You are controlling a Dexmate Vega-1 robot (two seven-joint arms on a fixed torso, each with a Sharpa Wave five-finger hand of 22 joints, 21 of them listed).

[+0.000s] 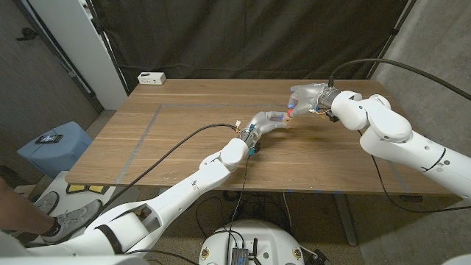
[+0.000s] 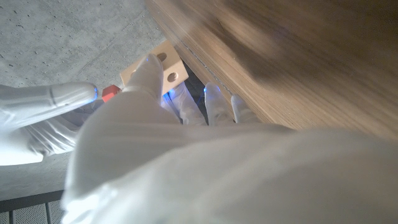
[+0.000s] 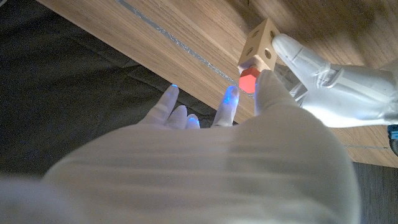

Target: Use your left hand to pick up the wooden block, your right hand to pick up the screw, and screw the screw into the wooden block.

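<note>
The wooden block (image 3: 259, 41) is a pale cube with round holes, and my left hand (image 1: 268, 119) holds it up above the middle of the table. The left wrist view shows the block (image 2: 164, 66) pinched at my fingertips (image 2: 147, 70). A red screw (image 3: 249, 79) sits against one face of the block, and my right hand (image 1: 309, 97) pinches its head between two fingertips (image 3: 229, 98). The screw (image 2: 110, 93) also shows red beside the block in the left wrist view. The two hands meet at the block (image 1: 289, 111). The screw's shaft is hidden.
The wooden table (image 1: 184, 140) has a grey tape line across its left part. A small white box (image 1: 151, 77) lies at the far left corner. A blue stool (image 1: 53, 146) stands on the floor left of the table, near a person's shoe (image 1: 62, 217).
</note>
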